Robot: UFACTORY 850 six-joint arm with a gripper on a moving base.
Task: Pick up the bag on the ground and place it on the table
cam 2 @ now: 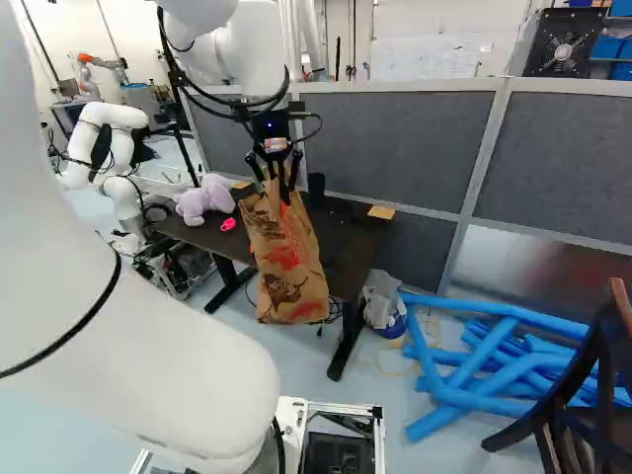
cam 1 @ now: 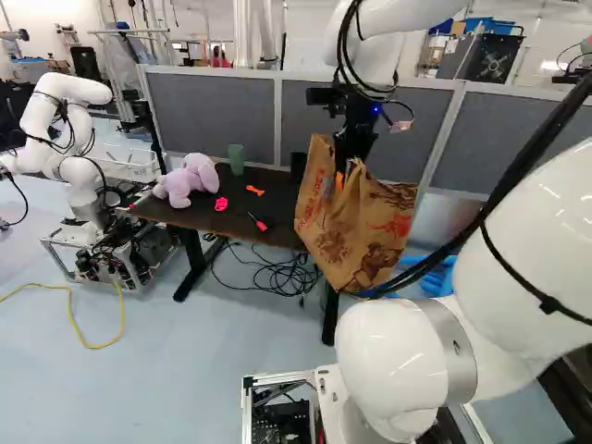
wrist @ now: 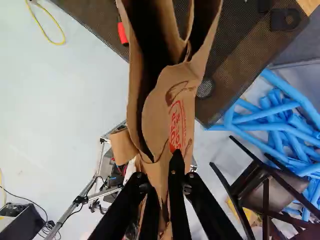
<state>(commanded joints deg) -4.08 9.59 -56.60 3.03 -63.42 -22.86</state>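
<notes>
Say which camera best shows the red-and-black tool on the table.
The left base view: the tool lies uncovered on the table. The wrist view shows only part, beside the bag; the right base view doesn't show it.

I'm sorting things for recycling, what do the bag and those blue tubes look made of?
The bag looks like matte brown paper: creased, with stiff folded edges. The blue tubes are probably foam, smooth, dull and thick, though plastic is possible.

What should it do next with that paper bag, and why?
Probably raise the paper bag slightly and ease it over the table: the hand grips it, but it hangs at the near edge, its bottom seemingly below the tabletop.
</notes>
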